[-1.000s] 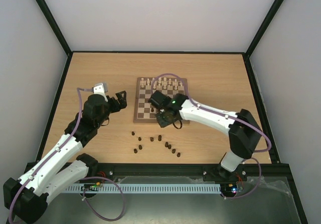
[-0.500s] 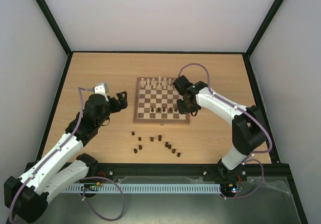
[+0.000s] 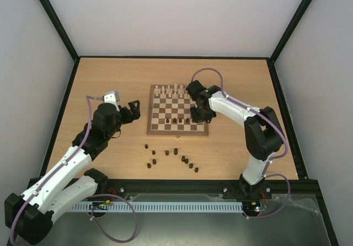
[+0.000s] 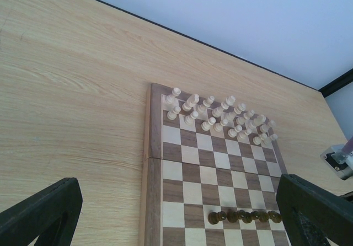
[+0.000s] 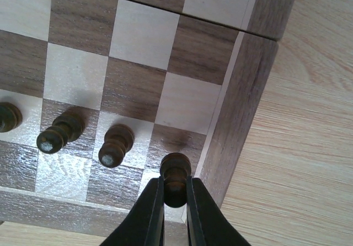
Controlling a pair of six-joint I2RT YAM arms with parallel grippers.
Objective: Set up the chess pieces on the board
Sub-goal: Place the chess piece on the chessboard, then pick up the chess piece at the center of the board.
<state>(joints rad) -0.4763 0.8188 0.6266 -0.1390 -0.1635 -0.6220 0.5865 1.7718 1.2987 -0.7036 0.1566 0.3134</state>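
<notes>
Several dark pawns (image 4: pixel 245 217) are lined up in a row on the near side of the board (image 3: pixel 162 111), and the cream pieces (image 4: pixel 220 113) fill the two far rows. So I'd say we're mid-way through filling the dark pawn row.

The right gripper (image 5: pixel 175 193) has its fingers clamped on another one. That held pawn (image 5: pixel 175 174) is upright over the square at the right end of the row, just inside the board's right border. Can't tell from the wrist view whether its base is actually touching the square.

The left gripper (image 3: pixel 132 109) hangs just off the left side of the board, fingers wide apart, nothing in it. Around ten loose dark pieces (image 3: pixel 175 158) sit on the table (image 3: pixel 110 80) between the board and the arm bases.

My guess for the next move: ease the pawn down until it sits flat mid-square, then let go gently. Lift straight up so the fingers don't tip it or clip the neighbour just to its left. After that, back to the loose pile.
</notes>
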